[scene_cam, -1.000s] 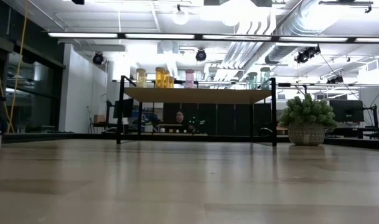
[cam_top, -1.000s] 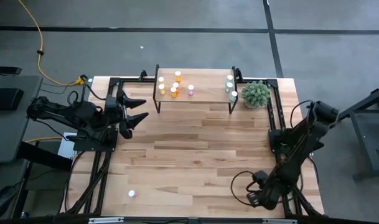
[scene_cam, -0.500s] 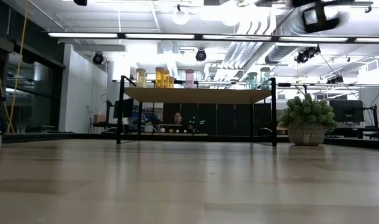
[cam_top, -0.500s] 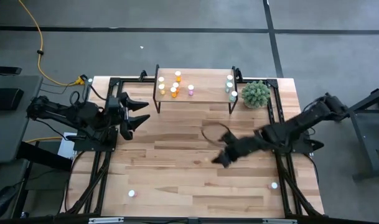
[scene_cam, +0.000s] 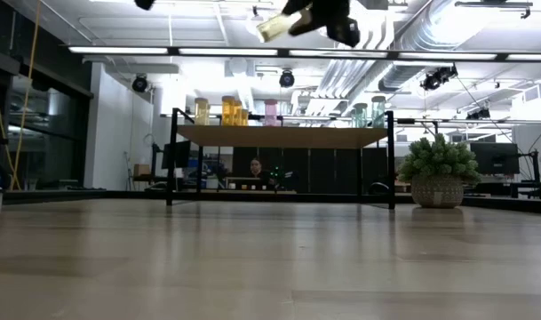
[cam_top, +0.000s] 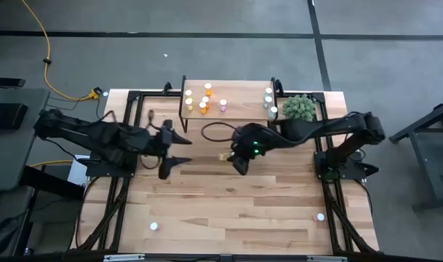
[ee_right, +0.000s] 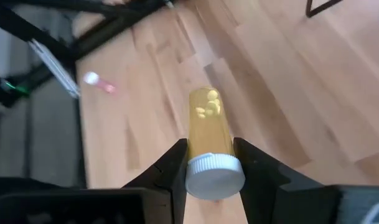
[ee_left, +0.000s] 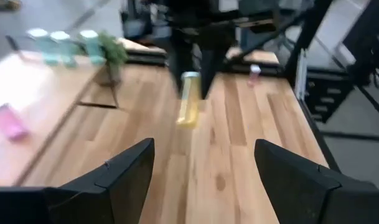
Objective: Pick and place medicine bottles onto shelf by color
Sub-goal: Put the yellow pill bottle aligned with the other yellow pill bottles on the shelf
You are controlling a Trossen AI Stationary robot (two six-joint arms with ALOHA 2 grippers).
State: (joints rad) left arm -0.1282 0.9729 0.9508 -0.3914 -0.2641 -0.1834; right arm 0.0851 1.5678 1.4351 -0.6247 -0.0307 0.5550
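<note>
Bottle, yellow, shows in the high view as a small speck at the right gripper above mid-desk, short of the shelf; left gripper spread, empty. Low view: it rides high, tilted. Right wrist view: jaws pinch it just under the white cap; it looks light, rigid, slick, so the straight body suits gripping.

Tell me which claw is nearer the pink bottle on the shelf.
Right. The right claw, gripping a yellow bottle, hangs just in front of the shelf near the pink bottle; the open left claw sits farther left.
</note>
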